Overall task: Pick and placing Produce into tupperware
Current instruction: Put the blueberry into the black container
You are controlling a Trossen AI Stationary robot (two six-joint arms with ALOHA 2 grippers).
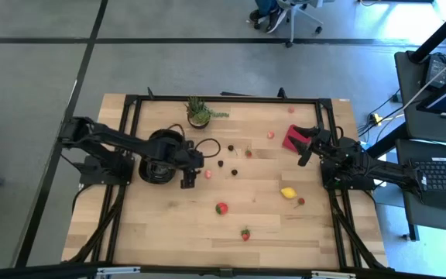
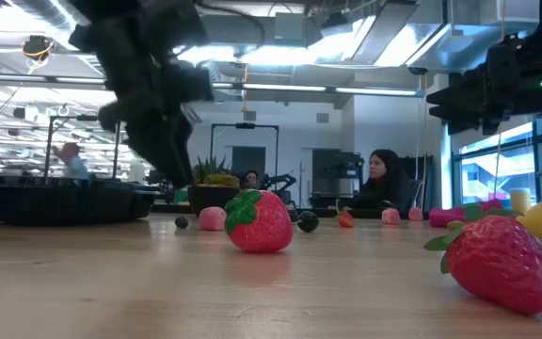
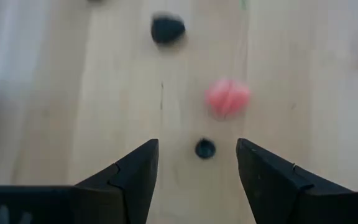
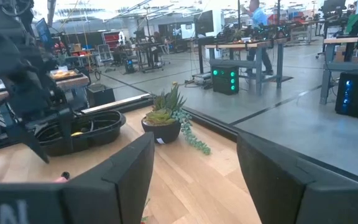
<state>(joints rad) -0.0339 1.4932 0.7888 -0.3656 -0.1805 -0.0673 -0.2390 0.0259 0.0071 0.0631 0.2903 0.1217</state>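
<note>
While left fingers (image 3: 197, 177) gape, small dark berry (image 3: 205, 148) between, pink berry (image 3: 227, 98) beyond

You have no readable word, label, brand, number or sign in any of the four views. Pale marks show at the edge of the dark gripper body in both wrist views, but they are cut off and only an N in the right wrist view can be made out. Screens and lit equipment in the room behind the table show only glow, no legible characters.
</note>
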